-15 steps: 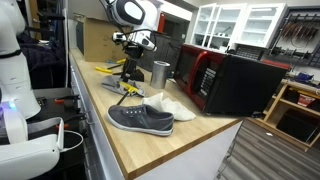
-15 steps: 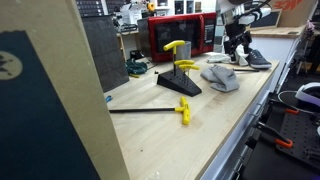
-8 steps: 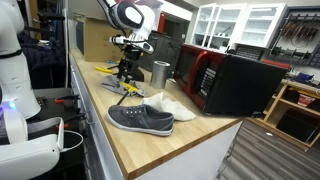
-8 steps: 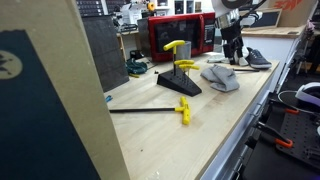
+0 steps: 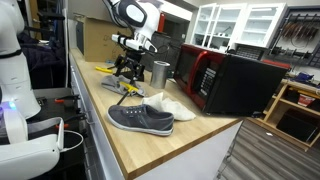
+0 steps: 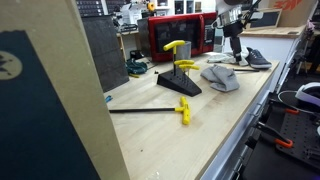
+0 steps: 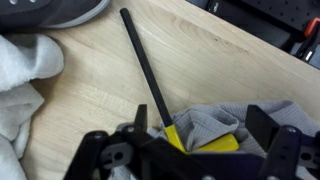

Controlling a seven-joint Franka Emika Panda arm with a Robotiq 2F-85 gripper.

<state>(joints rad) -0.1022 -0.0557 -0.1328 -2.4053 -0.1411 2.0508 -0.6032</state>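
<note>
Wrist view: bare benchtop [image 7: 235, 55] open at 2 o'clock; white cloth [image 7: 25, 75] blocks 9, grey cloth [image 7: 215, 125] 4, black rod [image 7: 145, 70] 12.

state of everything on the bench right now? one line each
grey cloth: crumpled
yellow-handled tool: lying flat, handle against the grey cloth
gripper: jaws open, empty, above the yellow-handled tool
shoe: upright on its sole
microwave: door shut
metal cup: upright
</note>
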